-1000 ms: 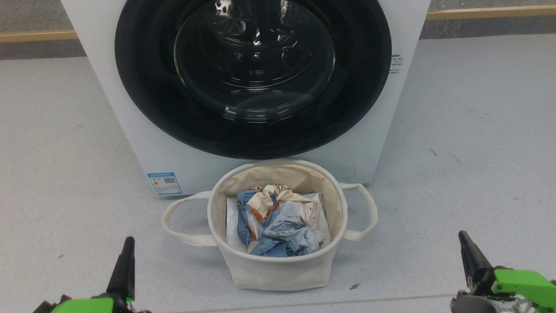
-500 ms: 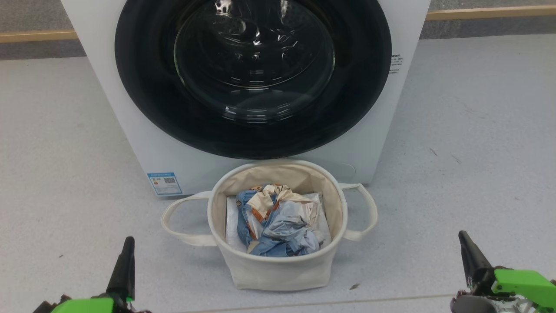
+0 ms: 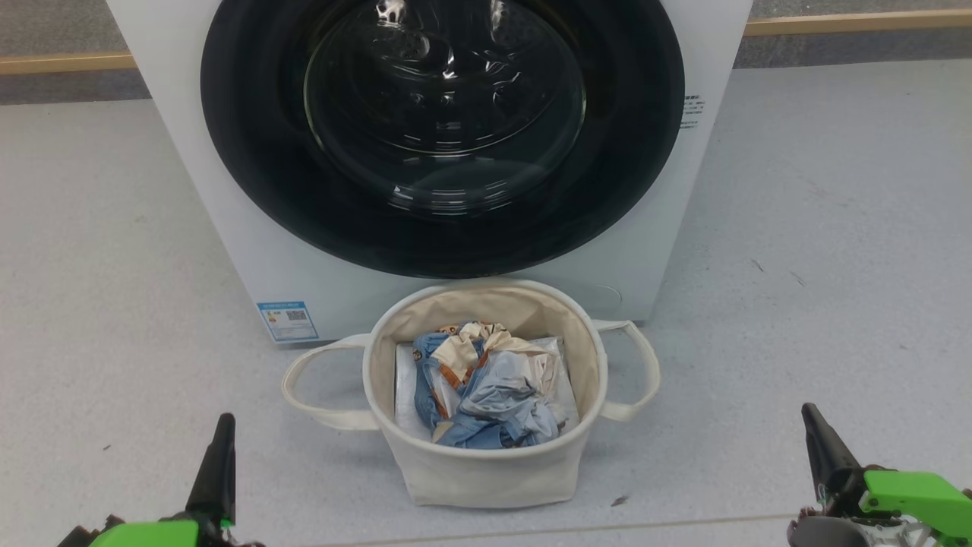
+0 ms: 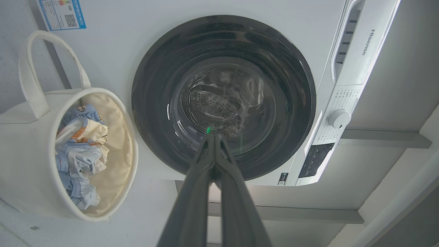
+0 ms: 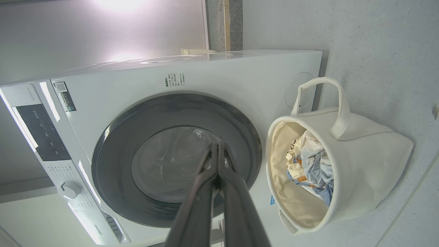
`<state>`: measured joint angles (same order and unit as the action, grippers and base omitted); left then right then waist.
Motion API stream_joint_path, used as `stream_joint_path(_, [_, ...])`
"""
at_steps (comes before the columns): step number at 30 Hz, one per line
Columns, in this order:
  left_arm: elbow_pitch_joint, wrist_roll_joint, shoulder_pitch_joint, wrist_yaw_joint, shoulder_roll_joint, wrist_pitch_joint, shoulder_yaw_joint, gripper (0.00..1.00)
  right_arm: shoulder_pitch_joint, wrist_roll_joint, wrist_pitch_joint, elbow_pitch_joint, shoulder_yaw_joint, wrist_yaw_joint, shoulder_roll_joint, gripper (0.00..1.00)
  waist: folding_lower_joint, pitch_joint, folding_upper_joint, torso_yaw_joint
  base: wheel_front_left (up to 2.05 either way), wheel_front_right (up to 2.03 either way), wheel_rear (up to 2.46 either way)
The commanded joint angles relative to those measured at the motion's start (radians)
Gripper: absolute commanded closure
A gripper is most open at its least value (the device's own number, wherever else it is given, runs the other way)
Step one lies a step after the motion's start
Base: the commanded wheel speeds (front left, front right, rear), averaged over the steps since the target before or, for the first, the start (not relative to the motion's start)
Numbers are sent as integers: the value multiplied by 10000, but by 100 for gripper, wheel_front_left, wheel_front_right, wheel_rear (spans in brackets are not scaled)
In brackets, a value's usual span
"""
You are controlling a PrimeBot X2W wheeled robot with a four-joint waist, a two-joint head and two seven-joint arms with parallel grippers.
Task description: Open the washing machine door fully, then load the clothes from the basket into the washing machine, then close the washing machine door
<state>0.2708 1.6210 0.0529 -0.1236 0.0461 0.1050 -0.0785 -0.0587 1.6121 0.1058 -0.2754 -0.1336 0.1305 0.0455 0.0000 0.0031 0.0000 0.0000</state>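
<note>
Starting at the lower left of the head view, the left gripper (image 3: 225,425) hangs over the grey floor (image 3: 114,266), fingers pressed tight together with nothing between them. Its wrist view has that closed pair pointing at the door glass, not touching it. Moving right, a blue sticker (image 3: 287,320) sits at the bottom left corner of the washer (image 3: 235,258), and there's the door (image 3: 250,152), big black rim and clear bowl, lying flush against the white front, shut. Dead centre now: the basket (image 3: 486,479) stands upright on the floor just in front of the washer, below the door, a looped handle out to each side. Inside it are the clothes (image 3: 486,399), a crumpled bundle of light blue, cream and pale grey with orange-brown trim, resting on a flat white sheet (image 3: 405,380). Over at the lower right, the right gripper (image 3: 809,416) is well apart from the basket, jaws closed to a point and empty. Its wrist view aims those shut fingers at the door too, with the basket off to one side.
</note>
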Motion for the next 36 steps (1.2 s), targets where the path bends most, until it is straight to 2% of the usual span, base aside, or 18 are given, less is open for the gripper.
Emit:
stream_joint_path(1, [-259,-116,550,-71,56,75,-343,100,-492,-40,78,307,193,2,51,100,0,0,0,0,0,0,0])
stream_joint_path(36, [-259,-124,551,-71,49,82,-353,100,-493,-42,81,307,190,2,49,100,0,0,0,0,0,0,0])
